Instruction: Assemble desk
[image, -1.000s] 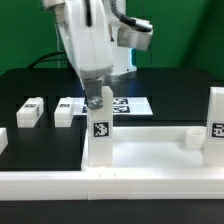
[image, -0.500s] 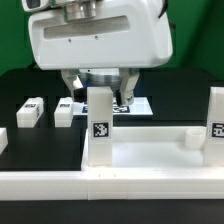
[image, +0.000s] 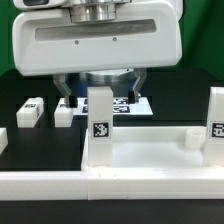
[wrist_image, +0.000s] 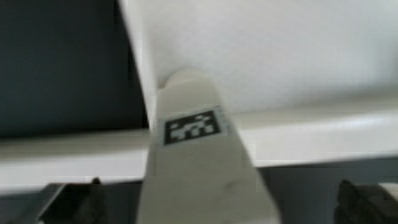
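Student: Progress in the exterior view: what is done?

Tutor: Two white tagged block legs stand upright in the large white plastic tray-like tabletop (image: 150, 152) with its raised rim. These are the centre leg (image: 98, 128) and, at its three o'clock, the edge leg (image: 214, 125). At the centre leg's nine to ten o'clock, a loose leg (image: 30, 112) and a second loose leg (image: 65, 111) lie on the black table (image: 40, 148). About half the leg-fitting therefore appears to remain. How firmly the standing pair is seated cannot be told. The marker board (image: 132, 105) lies at one o'clock.

Student: Contents of the tray?

Tutor: Only those two legs. The round socket (image: 190, 137) just beside the edge leg is empty. The gripper (image: 98, 88) hangs at the centre leg's twelve o'clock.

Student: And the wrist view?

Tutor: Dark fingers (wrist_image: 71, 200) are spread wide, one on each side of the centre leg (wrist_image: 199, 160). They are clear of it and hold nothing.
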